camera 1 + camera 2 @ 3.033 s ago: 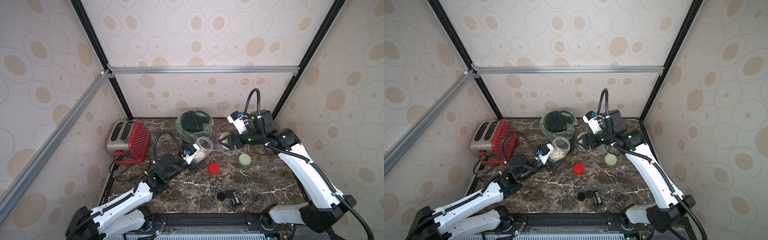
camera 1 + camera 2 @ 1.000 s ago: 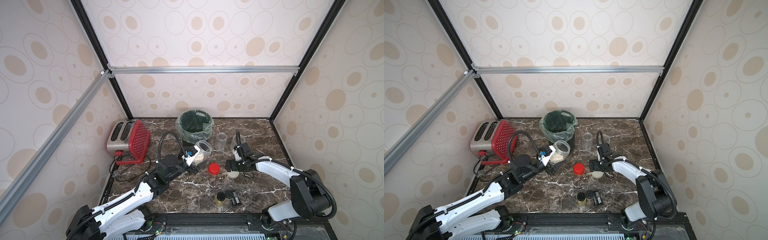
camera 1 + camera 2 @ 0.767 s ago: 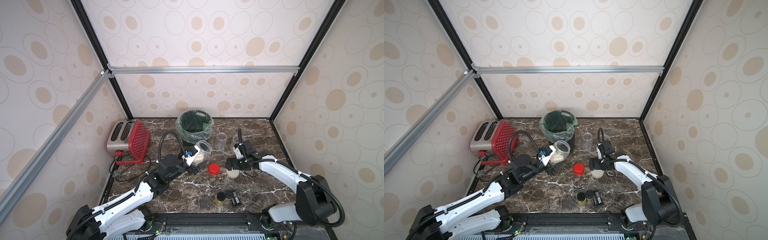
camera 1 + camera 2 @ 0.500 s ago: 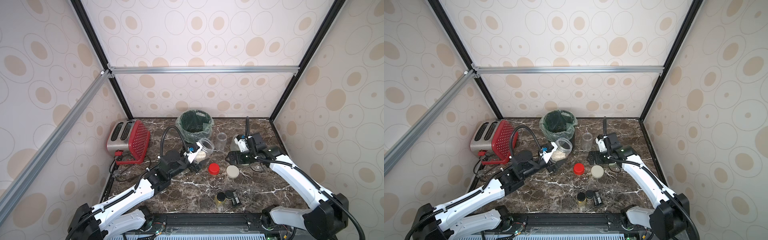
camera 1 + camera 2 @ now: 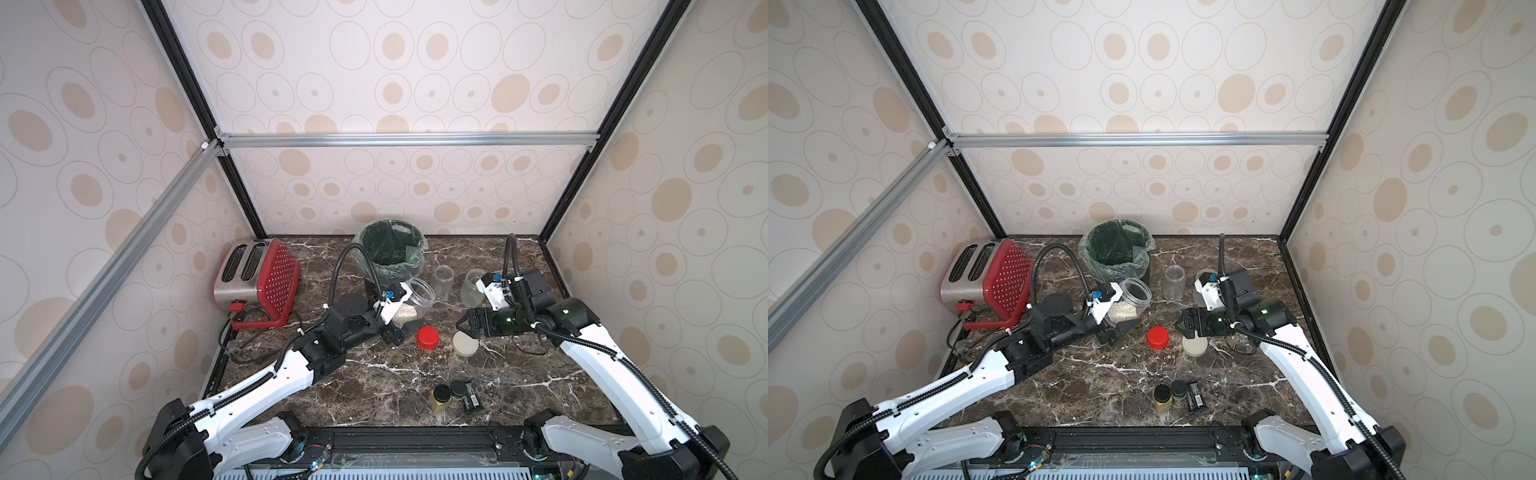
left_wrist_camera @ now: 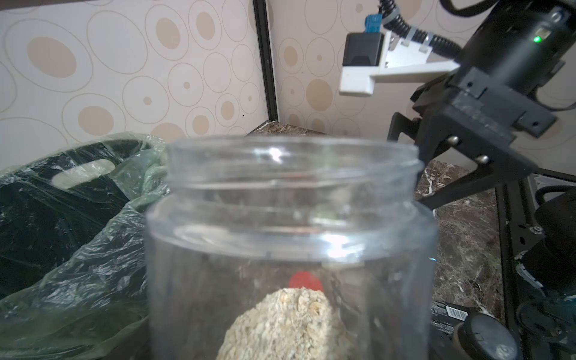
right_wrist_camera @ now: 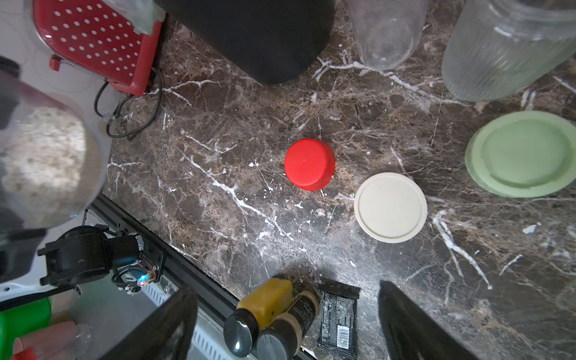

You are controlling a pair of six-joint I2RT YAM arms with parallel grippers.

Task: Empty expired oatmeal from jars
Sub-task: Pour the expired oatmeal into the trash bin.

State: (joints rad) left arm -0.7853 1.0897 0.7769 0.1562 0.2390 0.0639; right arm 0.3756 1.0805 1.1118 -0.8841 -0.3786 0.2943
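Left pincer is gripping an open jar of oatmeal by the bin; right pincer is hanging open near the loose lids.

The left pincer (image 5: 392,331) is clamping the base of a lidless jar (image 5: 420,294), which is tilting with its mouth to the right, near the bin (image 5: 397,272) at the middle of the worktop's (image 5: 365,386) back edge. The oatmeal (image 5: 402,316) is lying in the jar's lower part. The right pincer (image 5: 462,325) is hanging with jaws spread and nothing between them, close to a beige lid (image 5: 465,344) and a red lid (image 5: 428,337) mid-worktop. A small clear jar (image 5: 443,282) and a ribbed jar (image 5: 471,289) are standing toward the back edge, and a green lid (image 7: 523,154) is lying near the ribbed one.
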